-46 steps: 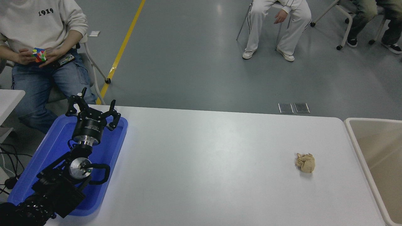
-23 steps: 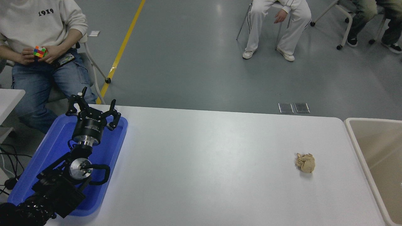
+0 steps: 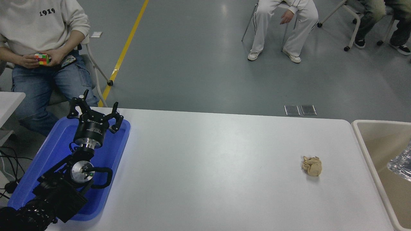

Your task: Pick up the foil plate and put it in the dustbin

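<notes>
Silver crinkled foil plate [image 3: 401, 163] at right edge, inside beige plastic dustbin [image 3: 364, 146]; right hand unseen. Left hand [image 3: 94, 110] parked lower left, fingers spread, empty. Placing step; release judged next.

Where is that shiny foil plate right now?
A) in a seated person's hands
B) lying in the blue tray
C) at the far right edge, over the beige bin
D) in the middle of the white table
C: a corner of the foil plate shows at the picture's right edge, inside the outline of the dustbin, away from the paper ball.
</notes>
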